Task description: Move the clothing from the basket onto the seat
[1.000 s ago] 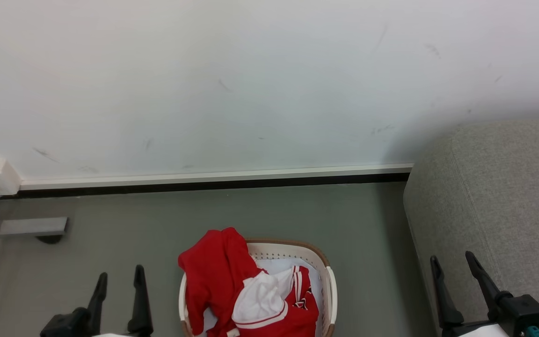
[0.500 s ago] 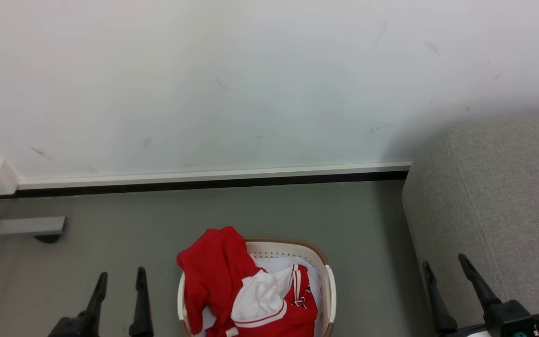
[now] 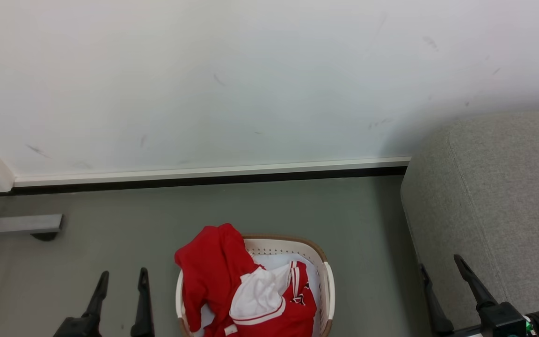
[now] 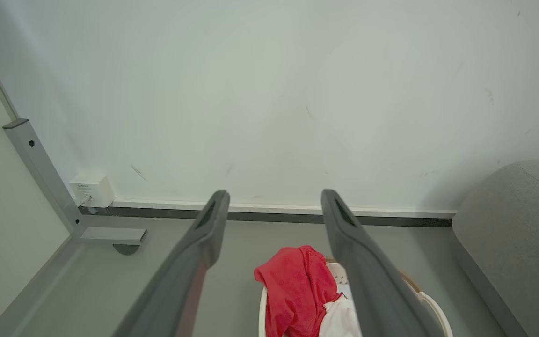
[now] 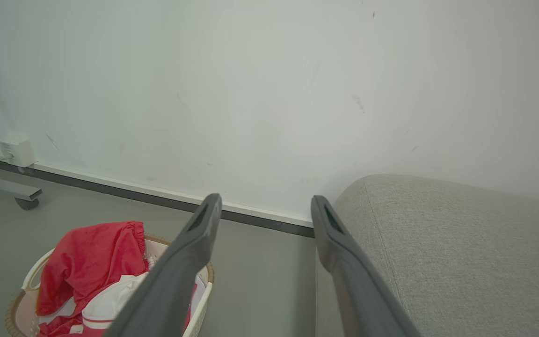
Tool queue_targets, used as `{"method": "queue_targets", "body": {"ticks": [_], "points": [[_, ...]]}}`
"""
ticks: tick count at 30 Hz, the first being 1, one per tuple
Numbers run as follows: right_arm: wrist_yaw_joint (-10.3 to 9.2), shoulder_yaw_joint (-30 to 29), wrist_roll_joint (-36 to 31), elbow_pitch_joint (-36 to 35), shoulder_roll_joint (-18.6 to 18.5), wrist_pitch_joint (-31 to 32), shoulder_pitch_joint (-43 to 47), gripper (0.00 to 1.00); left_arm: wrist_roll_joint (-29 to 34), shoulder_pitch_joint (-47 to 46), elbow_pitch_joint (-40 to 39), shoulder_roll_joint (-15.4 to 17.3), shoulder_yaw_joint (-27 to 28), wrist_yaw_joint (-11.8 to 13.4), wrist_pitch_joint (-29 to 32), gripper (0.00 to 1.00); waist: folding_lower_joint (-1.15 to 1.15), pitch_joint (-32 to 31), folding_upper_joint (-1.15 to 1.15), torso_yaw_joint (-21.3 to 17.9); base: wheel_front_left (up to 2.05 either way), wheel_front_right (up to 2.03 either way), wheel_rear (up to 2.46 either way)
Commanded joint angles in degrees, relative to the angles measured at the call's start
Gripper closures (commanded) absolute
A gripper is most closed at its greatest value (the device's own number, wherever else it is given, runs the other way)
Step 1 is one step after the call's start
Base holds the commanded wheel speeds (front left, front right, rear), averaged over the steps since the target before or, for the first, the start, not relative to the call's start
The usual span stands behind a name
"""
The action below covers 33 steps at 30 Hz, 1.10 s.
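Grey floor (image 3: 297,206): clothing (image 3: 218,271) lies right of left tool (image 3: 124,272).

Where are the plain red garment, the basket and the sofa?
Plain red garment (image 3: 211,262), head view, draped upper fold.
Basket (image 3: 329,290), head view, right rim.
Sofa (image 3: 508,187), head view, grey top surface.
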Motion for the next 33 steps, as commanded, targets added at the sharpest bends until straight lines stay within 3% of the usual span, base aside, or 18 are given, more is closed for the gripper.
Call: {"method": "queue_targets", "body": {"ticks": [1, 12, 21, 33], "points": [[-0.12, -0.14, -0.01, 0.22, -0.23, -0.22, -0.02, 0.0, 0.06, -0.13, 0.1, 0.4, 0.17, 0.03, -0.04, 0.0, 0.0, 0.06, 0.0, -0.01, 0.0, 0.0, 0.0], [-0.12, 0.69, 0.95, -0.07, -0.23, -0.22, -1.78, 0.0, -0.1, -1.33, -0.5, 0.38, -0.85, -0.34, -0.04, 0.0, 0.0, 2.38, 0.0, -1.61, 0.0, 0.0, 0.0], [-0.12, 0.12, 1.03, -2.69, -0.19, -0.21, -6.01, 0.0, 0.42, -8.86, 2.4, 0.39, -4.1, -3.4, -0.04, 0.0, 0.0, 11.45, 0.0, -5.62, 0.0, 0.0, 0.0], [-0.12, 0.13, 2.06, -9.3, -0.17, -0.21, -13.64, 0.0, 4.51, -25.54, 19.76, 1.33, -11.35, -7.75, -0.03, 0.0, 0.0, 26.82, 0.0, -9.76, 0.0, 0.0, 0.0]]}}
